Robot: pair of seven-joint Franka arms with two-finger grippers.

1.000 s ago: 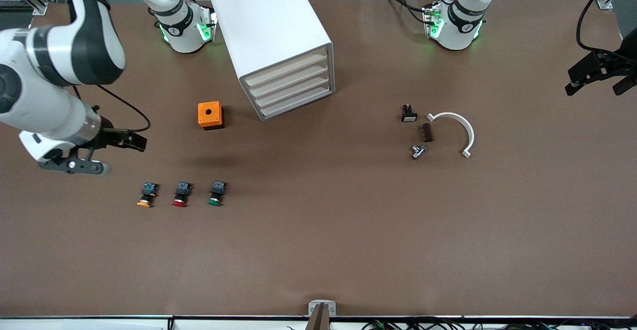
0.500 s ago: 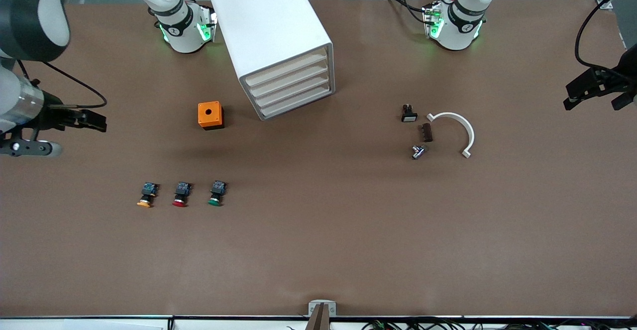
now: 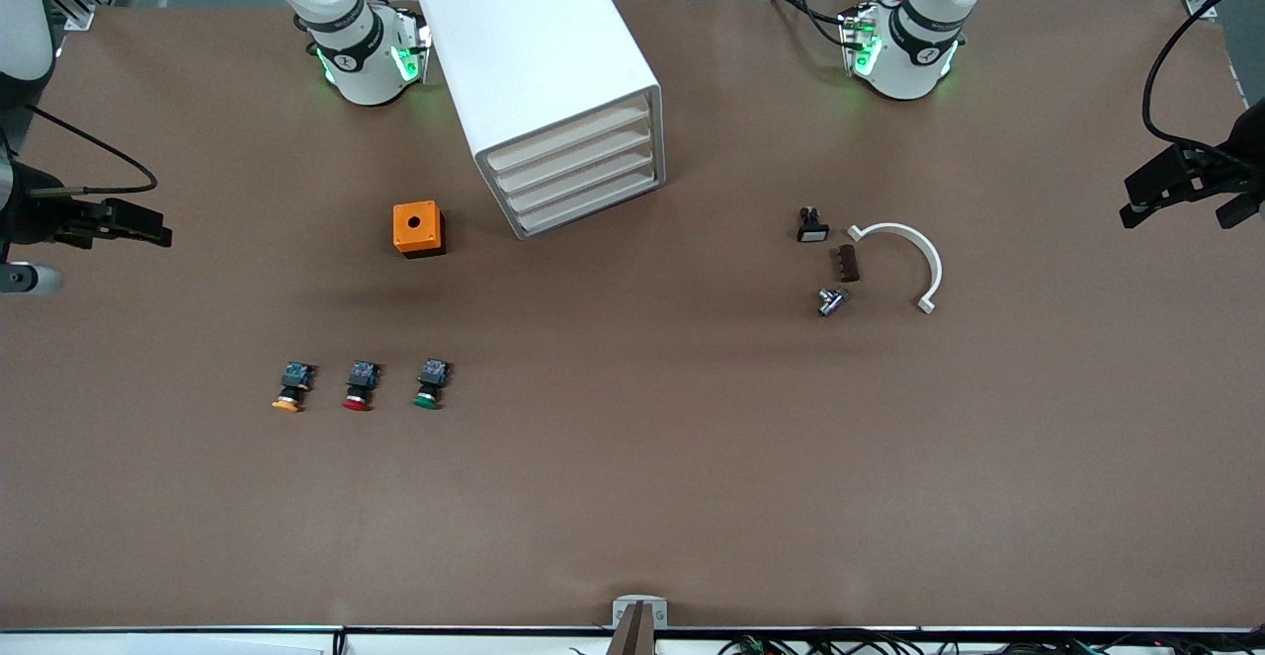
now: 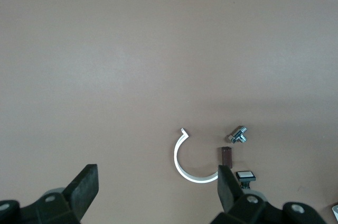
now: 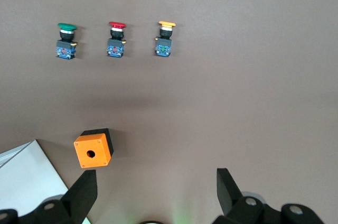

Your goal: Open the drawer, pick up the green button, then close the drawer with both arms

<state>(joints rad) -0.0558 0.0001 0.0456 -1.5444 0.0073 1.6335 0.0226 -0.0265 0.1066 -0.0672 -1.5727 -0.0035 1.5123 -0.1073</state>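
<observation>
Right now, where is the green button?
On the table, the green button lies at the end of a row beside the red button, nearer the front camera than the orange box.

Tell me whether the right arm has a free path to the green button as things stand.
Probably yes. The right gripper is open, up over its end of the table; the green button lies in the open beside the red button, nothing over it.

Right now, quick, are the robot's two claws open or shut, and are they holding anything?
Left gripper: jaws open, holding nothing, up over the left arm's end of the table.
Right gripper: jaws open, holding nothing, up over the right arm's end of the table.
</observation>
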